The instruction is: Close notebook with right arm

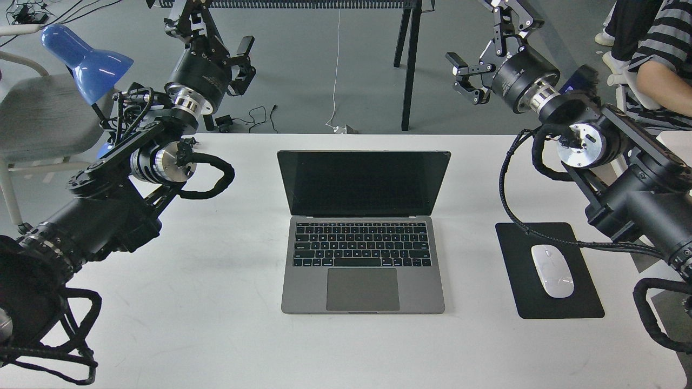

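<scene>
The notebook (362,232) lies open in the middle of the white table (216,335), its black screen (363,182) tilted up and back, keys and trackpad facing me. My right arm (621,178) comes in from the right. Its gripper (463,76) hovers open above the table's far edge, up and to the right of the screen's top right corner and clear of the lid. My left gripper (244,60) is raised at the far left, open and holding nothing, well away from the notebook.
A black mouse pad (557,302) with a white mouse (552,277) lies right of the notebook, under my right arm's cable. A blue lamp (86,59) stands at the far left. A seated person (657,59) is at the far right. Black table legs (408,59) stand behind.
</scene>
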You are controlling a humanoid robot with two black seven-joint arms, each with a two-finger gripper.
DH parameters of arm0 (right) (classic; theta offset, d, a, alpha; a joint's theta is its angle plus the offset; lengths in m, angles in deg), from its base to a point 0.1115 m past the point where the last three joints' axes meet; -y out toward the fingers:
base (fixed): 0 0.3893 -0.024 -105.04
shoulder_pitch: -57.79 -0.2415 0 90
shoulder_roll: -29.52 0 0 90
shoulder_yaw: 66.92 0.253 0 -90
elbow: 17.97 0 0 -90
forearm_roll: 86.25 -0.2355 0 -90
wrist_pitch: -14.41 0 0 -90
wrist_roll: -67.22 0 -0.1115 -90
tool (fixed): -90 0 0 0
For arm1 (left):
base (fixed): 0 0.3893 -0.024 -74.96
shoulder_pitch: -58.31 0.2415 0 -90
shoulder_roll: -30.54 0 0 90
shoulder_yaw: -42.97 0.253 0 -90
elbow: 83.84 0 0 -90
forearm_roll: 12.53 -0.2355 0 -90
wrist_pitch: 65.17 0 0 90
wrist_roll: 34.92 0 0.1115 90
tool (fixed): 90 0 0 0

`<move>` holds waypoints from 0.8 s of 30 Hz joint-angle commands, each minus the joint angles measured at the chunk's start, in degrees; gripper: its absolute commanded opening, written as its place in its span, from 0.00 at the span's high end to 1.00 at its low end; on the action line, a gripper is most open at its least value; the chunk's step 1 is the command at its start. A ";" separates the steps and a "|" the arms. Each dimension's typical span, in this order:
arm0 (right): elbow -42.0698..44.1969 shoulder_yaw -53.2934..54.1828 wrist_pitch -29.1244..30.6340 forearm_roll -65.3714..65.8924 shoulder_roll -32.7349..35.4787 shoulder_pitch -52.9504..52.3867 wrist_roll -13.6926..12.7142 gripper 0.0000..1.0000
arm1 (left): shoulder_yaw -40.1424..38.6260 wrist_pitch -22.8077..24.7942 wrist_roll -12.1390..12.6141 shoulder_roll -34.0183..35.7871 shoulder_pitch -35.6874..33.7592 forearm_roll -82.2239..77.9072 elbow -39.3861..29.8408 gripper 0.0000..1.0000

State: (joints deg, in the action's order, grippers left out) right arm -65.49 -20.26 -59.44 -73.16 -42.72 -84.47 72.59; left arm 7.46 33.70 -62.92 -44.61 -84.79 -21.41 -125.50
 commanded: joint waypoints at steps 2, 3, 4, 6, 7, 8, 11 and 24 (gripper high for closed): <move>-0.11 -0.26 0.03 0.00 -0.01 0.14 -0.02 0.00 | 0.00 -0.61 0.00 -0.09 0.01 -0.26 0.00 0.00; -0.11 -0.34 0.03 0.00 -0.01 0.14 -0.02 0.00 | 0.08 -0.70 0.00 -0.09 0.01 -0.26 0.00 0.00; -0.11 -0.35 0.03 0.00 -0.01 0.14 -0.02 0.00 | 0.08 -1.04 0.00 -0.09 0.01 -0.26 0.00 0.00; -0.11 -0.43 0.03 0.00 -0.01 0.14 -0.02 0.00 | -0.09 -1.31 0.00 -0.09 0.01 -0.26 0.00 0.00; -0.11 -0.52 0.03 0.00 -0.01 0.14 -0.02 0.00 | -0.18 -1.31 0.00 -0.09 0.01 -0.17 0.00 0.00; -0.11 -0.52 0.03 0.00 -0.01 0.14 -0.02 0.00 | -0.18 -1.22 0.00 -0.09 0.01 -0.08 0.00 0.00; -0.11 -0.52 0.03 0.00 0.08 0.05 -0.02 0.00 | -0.18 -1.05 0.00 -0.09 0.01 0.00 0.00 0.00; 0.41 -8.05 0.03 1.85 -0.01 -4.94 -0.45 0.00 | -0.09 -0.87 0.00 0.00 0.01 -0.08 0.00 0.00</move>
State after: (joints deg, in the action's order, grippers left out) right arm -65.10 -23.15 -59.26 -72.18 -42.98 -86.39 72.26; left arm 7.37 32.84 -62.92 -44.67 -84.76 -21.41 -125.50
